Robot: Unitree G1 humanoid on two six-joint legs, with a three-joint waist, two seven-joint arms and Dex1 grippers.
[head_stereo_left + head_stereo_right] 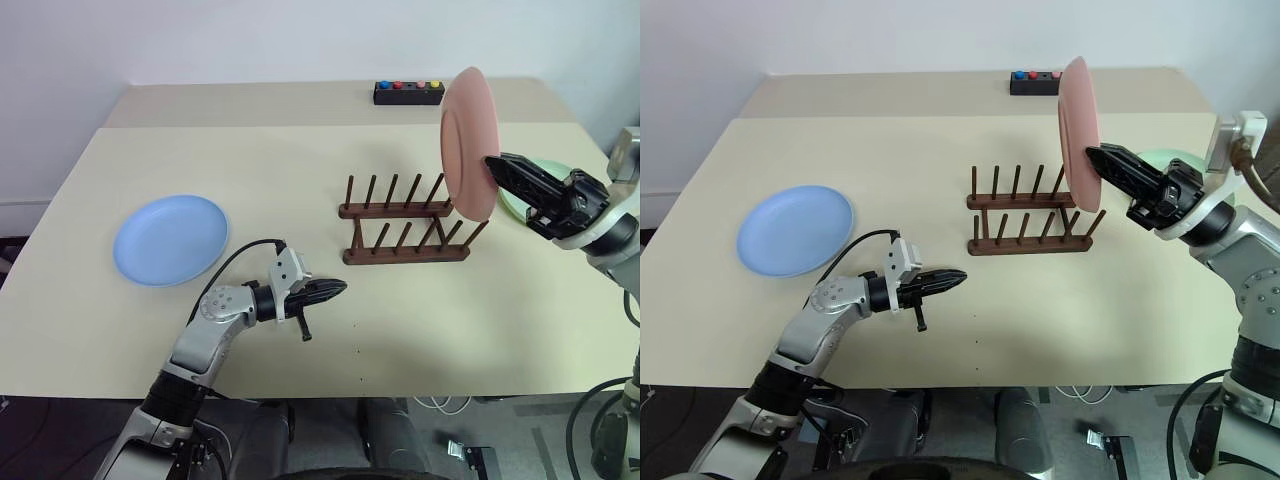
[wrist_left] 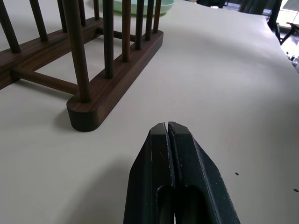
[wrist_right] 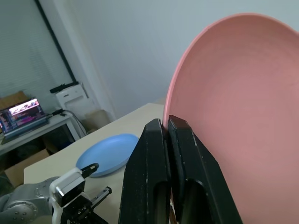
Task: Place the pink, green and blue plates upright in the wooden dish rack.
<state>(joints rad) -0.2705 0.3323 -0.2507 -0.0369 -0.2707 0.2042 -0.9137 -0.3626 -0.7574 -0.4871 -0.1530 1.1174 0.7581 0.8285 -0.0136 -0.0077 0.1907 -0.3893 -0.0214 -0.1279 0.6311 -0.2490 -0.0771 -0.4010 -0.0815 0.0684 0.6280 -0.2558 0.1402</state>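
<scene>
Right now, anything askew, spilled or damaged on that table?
Nothing stands out. The wooden dish rack stands level with no plates in it, the blue plate and green plate lie flat on the table, and the right gripper holds the pink plate upright above the rack.

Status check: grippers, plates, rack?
Right gripper shut on pink plate, upright above wooden dish rack. Left gripper shut, empty. Rack empty; nothing in the way.
</scene>
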